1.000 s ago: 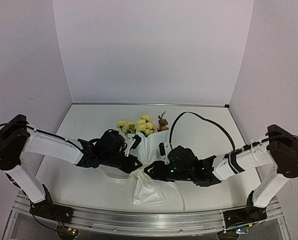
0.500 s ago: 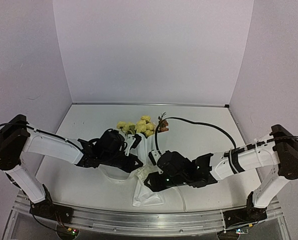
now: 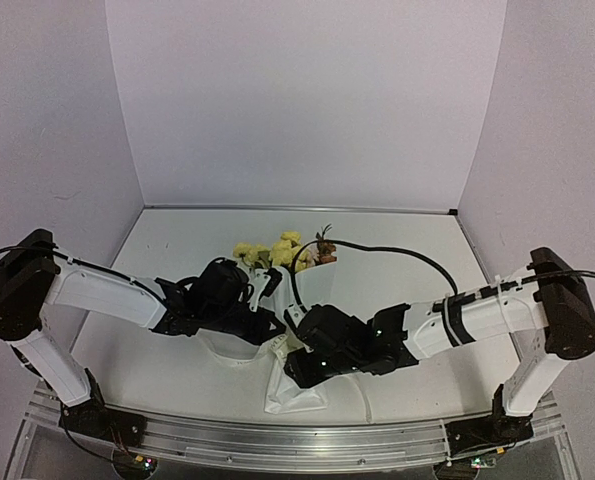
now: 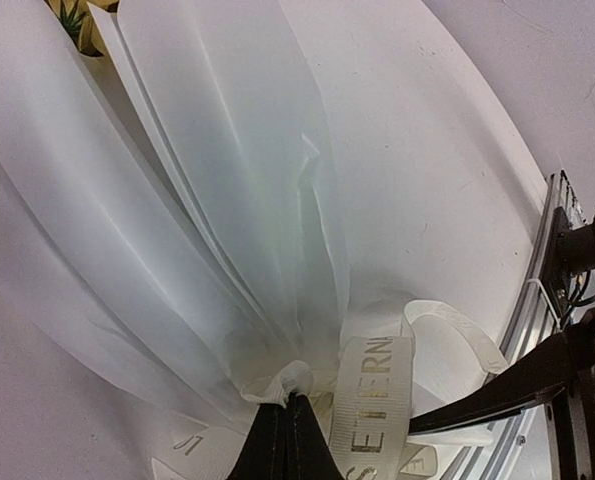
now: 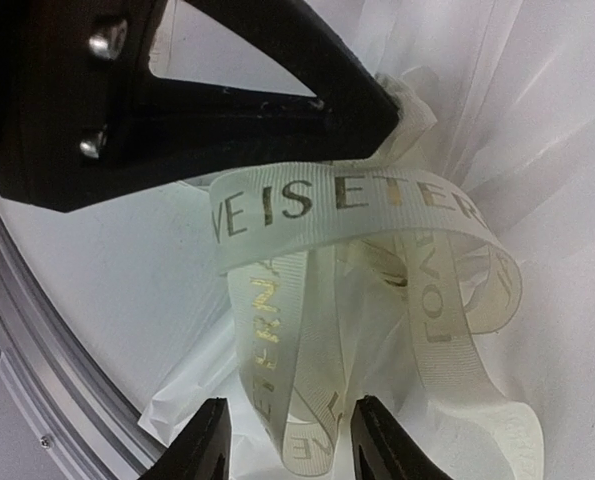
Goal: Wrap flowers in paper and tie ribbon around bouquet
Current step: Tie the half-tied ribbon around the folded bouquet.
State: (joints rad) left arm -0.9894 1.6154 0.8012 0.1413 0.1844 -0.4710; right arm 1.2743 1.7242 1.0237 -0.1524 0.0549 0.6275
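The bouquet lies mid-table, with yellow and orange-brown flowers (image 3: 282, 250) poking from the white paper (image 3: 319, 285) cone. The cream ribbon (image 4: 372, 400) with printed lettering is looped round the pinched lower part. My left gripper (image 4: 285, 402) is shut, and a small twisted bit of ribbon is nipped at its tips. In the top view it (image 3: 277, 325) sits at the pinch from the left. My right gripper (image 5: 295, 445) is open. A hanging ribbon loop (image 5: 307, 400) runs down between its fingers. From above, that gripper (image 3: 293, 360) is just to the right of and slightly below the left one.
The paper's crumpled lower end (image 3: 295, 388) spreads toward the metal rail (image 3: 277, 440) at the table's near edge. A black cable (image 3: 397, 250) arcs from the right arm over the table and across the bouquet's right side. The left gripper's black fingers (image 5: 227, 90) fill the top of the right wrist view.
My right gripper has moved left in to the bouquet's pinched part and its jaws have widened. The cable has swung with it. The left gripper has stayed put, shut.
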